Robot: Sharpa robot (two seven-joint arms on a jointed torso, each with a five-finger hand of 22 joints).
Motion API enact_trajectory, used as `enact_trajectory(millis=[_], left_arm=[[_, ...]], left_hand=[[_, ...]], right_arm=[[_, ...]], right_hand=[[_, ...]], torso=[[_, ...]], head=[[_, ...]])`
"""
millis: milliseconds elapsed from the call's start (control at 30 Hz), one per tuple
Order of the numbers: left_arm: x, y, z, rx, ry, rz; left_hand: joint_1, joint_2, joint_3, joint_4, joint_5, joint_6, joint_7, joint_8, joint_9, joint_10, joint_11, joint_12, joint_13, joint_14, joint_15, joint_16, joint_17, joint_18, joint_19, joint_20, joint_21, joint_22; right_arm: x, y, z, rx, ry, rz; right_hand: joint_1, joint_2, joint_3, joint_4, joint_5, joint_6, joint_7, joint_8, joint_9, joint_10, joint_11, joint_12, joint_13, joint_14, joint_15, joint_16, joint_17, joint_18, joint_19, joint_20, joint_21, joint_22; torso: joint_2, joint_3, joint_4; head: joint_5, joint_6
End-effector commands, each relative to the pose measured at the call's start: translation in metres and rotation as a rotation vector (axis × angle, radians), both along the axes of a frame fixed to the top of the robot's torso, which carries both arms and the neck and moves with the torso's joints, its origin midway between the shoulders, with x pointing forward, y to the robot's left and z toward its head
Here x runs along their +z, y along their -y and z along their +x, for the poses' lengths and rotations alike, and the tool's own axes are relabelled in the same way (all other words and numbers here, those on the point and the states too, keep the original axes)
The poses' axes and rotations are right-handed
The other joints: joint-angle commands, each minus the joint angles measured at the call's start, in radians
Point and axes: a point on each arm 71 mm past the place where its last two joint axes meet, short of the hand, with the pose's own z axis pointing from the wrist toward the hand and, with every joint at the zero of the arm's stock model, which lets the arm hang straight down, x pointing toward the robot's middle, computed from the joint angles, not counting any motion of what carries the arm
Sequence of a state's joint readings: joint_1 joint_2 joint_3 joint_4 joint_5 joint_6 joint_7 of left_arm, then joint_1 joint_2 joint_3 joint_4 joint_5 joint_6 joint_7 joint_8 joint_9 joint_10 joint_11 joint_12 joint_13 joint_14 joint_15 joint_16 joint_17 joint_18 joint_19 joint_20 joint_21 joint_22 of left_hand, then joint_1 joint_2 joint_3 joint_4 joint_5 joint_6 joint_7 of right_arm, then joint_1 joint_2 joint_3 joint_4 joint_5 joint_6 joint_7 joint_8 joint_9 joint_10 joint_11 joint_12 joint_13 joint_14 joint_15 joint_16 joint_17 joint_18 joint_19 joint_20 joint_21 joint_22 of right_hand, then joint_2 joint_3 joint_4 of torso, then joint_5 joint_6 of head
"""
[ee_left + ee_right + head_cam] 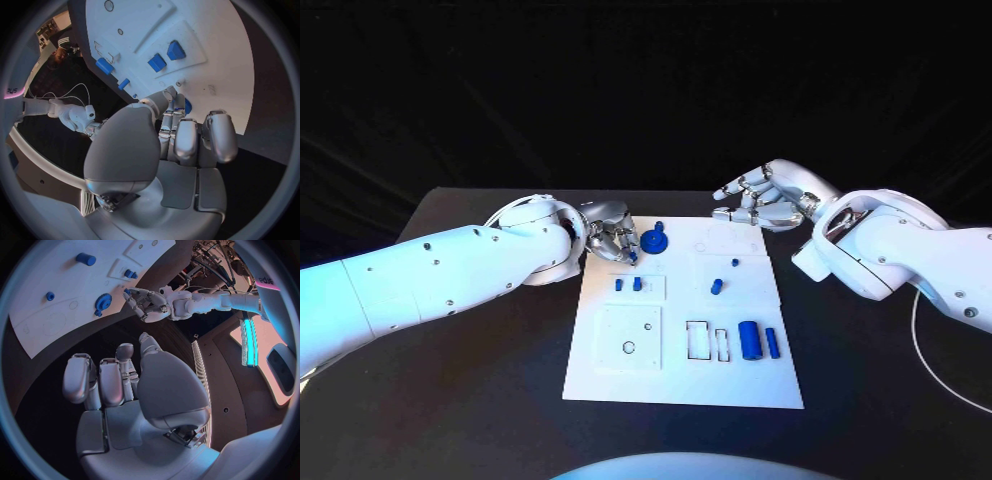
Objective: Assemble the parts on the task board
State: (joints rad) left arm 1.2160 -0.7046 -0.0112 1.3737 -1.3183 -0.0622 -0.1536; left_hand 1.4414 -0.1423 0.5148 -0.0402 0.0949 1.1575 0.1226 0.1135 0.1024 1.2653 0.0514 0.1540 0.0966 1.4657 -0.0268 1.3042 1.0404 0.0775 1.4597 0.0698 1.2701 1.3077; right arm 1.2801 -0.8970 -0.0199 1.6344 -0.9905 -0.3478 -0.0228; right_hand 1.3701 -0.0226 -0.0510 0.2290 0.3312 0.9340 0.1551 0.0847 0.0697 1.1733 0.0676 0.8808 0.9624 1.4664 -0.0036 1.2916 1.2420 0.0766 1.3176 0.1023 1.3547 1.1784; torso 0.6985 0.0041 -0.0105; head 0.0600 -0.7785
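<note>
The black table (473, 400) carries the white board (733, 380) at its middle, between the two arms. The left arm (430, 280) reaches in to the board's far left corner; the right arm (920, 255) stops off the far right corner.

The left hand (610, 238) sits over the board's far left edge, fingers curled down together beside the gear (656, 241). In the left wrist view a small blue piece (187, 106) shows at its fingertips (177, 102), gripped between them. The right hand (764, 198) hovers above the table just past the board's far right corner, fingers loosely bent and apart, holding nothing.

Just nearer the robot than the left hand, two small blocks (629, 285) stand in a raised plate. Between the hands and a little nearer, two pegs (717, 284) stand on the board. Well away from both hands, on the board's near right part, a cylinder (750, 342) and a thinner bar (772, 342) lie side by side next to two rectangular slots (708, 341).
</note>
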Motion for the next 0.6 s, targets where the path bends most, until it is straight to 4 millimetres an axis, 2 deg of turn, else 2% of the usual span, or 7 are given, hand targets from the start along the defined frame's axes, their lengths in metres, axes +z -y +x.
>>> enact_trajectory(millis=[33, 167, 333, 600], left_arm=[[-0.0033, 0.0018, -0.0005, -0.006, -0.035, 0.016], [-0.0058, 0.0032, 0.0002, 0.003, -0.038, 0.023], [-0.0090, 0.0037, 0.0017, 0.017, -0.041, 0.035], [-0.0117, 0.0057, 0.0025, 0.021, -0.051, 0.052]], left_hand=[[-0.009, 0.000, 0.006, -0.001, -0.002, 0.005, 0.002, -0.002, 0.000, 0.005, -0.001, -0.004, 0.001, 0.019, -0.005, -0.004, -0.001, -0.013, 0.030, -0.002, 0.004, 0.047], [-0.011, 0.000, 0.007, -0.001, -0.002, 0.005, 0.001, -0.002, 0.000, 0.005, -0.001, -0.005, 0.001, 0.019, -0.005, -0.004, -0.002, -0.012, 0.029, -0.002, 0.002, 0.046], [-0.011, 0.000, 0.007, -0.001, -0.002, 0.005, 0.001, -0.003, 0.000, 0.005, -0.001, -0.006, 0.001, 0.018, -0.005, -0.004, -0.003, -0.012, 0.029, -0.002, 0.001, 0.045], [-0.011, 0.000, 0.007, -0.002, -0.002, 0.004, 0.001, -0.003, 0.000, 0.005, -0.001, -0.006, 0.001, 0.018, -0.005, -0.005, -0.004, -0.012, 0.028, -0.002, 0.000, 0.044]], right_arm=[[0.0000, -0.0019, -0.0006, 0.012, 0.002, 0.001], [0.0000, -0.0021, -0.0006, 0.013, 0.002, 0.001], [-0.0001, -0.0021, -0.0006, 0.013, 0.001, 0.001], [-0.0001, -0.0019, -0.0006, 0.013, 0.001, 0.000]], right_hand=[[0.001, 0.008, -0.005, -0.002, 0.007, 0.006, 0.000, 0.003, 0.001, 0.004, -0.001, 0.004, 0.001, 0.030, -0.005, 0.004, 0.001, 0.011, 0.002, -0.002, 0.000, 0.001], [0.001, 0.008, -0.005, -0.002, 0.007, 0.006, 0.000, 0.003, 0.001, 0.004, -0.001, 0.004, 0.001, 0.030, -0.005, 0.004, 0.001, 0.011, 0.002, -0.002, 0.000, 0.001], [0.001, 0.008, -0.005, -0.002, 0.007, 0.006, 0.000, 0.003, 0.001, 0.004, -0.001, 0.004, 0.001, 0.030, -0.005, 0.004, 0.001, 0.011, 0.002, -0.002, 0.000, 0.001], [0.001, 0.008, -0.005, -0.002, 0.007, 0.006, 0.000, 0.003, 0.001, 0.004, -0.001, 0.004, 0.001, 0.030, -0.005, 0.004, 0.001, 0.011, 0.002, -0.002, 0.000, 0.001]], torso=[[0.000, 0.0005, -0.0001], [0.000, -0.0004, 0.0000], [0.000, 0.0008, -0.0007], [-0.001, 0.0009, 0.0000]], head=[[0.000, -0.002], [0.000, -0.002], [0.000, -0.004], [0.000, -0.006]])
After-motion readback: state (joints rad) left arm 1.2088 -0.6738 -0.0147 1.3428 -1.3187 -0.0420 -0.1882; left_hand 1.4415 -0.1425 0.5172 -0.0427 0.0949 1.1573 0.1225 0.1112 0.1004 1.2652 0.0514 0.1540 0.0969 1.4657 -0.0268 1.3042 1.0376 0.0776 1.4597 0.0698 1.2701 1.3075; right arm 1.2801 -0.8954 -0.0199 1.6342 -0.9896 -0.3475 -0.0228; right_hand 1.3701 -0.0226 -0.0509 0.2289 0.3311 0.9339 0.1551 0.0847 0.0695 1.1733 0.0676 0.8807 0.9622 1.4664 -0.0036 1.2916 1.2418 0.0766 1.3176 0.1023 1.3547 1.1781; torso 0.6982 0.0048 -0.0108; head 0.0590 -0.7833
